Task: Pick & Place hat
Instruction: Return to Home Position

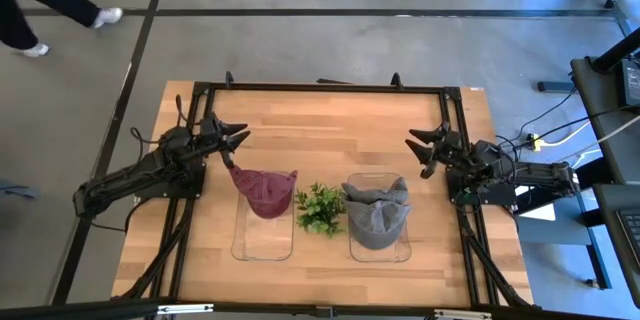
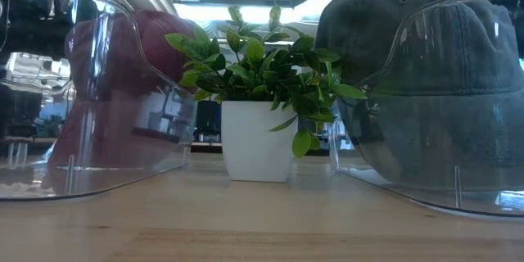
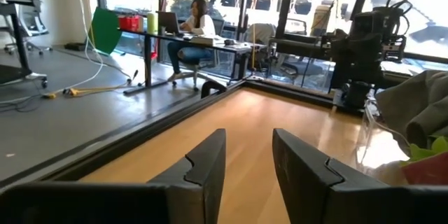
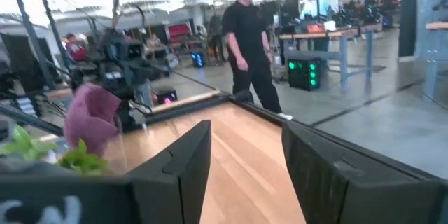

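A maroon hat [image 1: 265, 192] sits on the far end of a clear plastic stand [image 1: 263, 235] left of centre. A grey hat [image 1: 377, 215] covers a second clear stand [image 1: 380, 250] right of centre. In the low view the maroon hat [image 2: 139, 65] and the grey hat [image 2: 426, 74] show through the stands' curved walls. My left gripper [image 1: 236, 140] hovers open just beyond the maroon hat, toward the far-left. My right gripper [image 1: 416, 147] is open, beyond and to the right of the grey hat. The right wrist view shows the maroon hat [image 4: 91, 115]. The left wrist view shows the grey hat [image 3: 420, 105].
A small green plant [image 1: 320, 208] in a white pot [image 2: 258, 143] stands between the two stands. Bare wood [image 1: 330, 130] lies across the far half of the table between the grippers. A black frame [image 1: 320, 88] rims the table. A person [image 4: 245, 42] stands beyond the table.
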Available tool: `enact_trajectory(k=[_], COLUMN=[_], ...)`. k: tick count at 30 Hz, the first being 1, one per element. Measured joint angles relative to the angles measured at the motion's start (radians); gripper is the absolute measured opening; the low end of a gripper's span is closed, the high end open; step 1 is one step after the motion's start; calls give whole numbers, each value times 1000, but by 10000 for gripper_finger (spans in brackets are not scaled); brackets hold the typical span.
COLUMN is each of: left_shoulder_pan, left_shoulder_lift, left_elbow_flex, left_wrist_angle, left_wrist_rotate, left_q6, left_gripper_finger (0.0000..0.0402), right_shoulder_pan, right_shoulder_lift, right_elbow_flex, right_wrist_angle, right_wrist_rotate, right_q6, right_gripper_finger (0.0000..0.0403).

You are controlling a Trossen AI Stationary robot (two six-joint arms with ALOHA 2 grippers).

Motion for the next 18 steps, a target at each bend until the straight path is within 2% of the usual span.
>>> enact_trajectory(k=[5,18], left_shoulder_pan=[0,0], left_shoulder_lift=[0,3], left_elbow_flex=[0,0], left_wrist_angle=[-1,-2], left_wrist_rotate=[-6,-2], left_q6=[17,36], left_gripper_finger=[114,114], right_shoulder_pan=[0,0], right_shoulder_lift=[0,4], right_elbow_flex=[-1,-1], right_wrist_angle=[-42,-41], right_wrist_rotate=[31,9], right_q6=[8,-13], right_gripper_finger=[177,177])
